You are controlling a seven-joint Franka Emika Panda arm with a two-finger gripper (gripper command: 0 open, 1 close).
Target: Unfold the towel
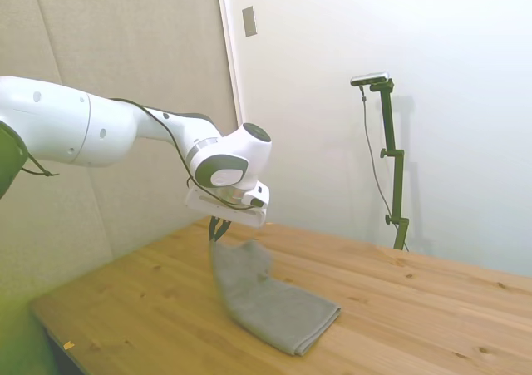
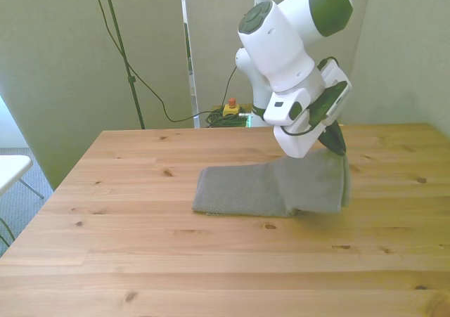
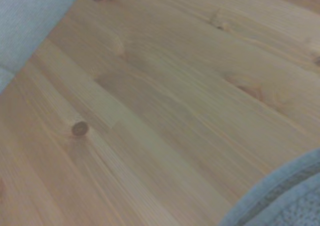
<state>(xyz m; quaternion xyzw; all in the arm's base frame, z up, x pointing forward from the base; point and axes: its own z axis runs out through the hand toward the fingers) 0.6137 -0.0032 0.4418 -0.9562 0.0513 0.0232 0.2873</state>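
Towel [image 1: 270, 304] lies grey and soft on the wooden table [image 1: 416, 308] in the side view, most of it flat and reaching toward five o'clock, where its folded end rests on the boards. The end toward eleven o'clock is lifted clear of the table and hangs in a slack sheet from the gripper [image 1: 219, 229]. The dark fingers come down out of the white wrist and are pinched narrow on the raised edge of the cloth. The white arm enters from nine o'clock, and the gripper hangs above the towel's lifted end, with the table's near corner well apart at seven o'clock.

Seen from the front, the towel [image 2: 271, 187] stretches across the middle of the table [image 2: 140, 261], flat toward nine o'clock and rising at three o'clock into an upright fold. The gripper [image 2: 336, 143] sits at the top of that raised fold, closed on the cloth, with the white wrist body above it at eleven o'clock. Thick layered edges show along the towel's near side. The raised part casts a faint shadow on the boards just beside it.

From the wrist, the picture is soft and mostly bare wooden planks [image 3: 165, 110] with a dark knot. Grey cloth [image 3: 30, 15] fills one corner, and a second patch with a thick hemmed edge fills the opposite corner.
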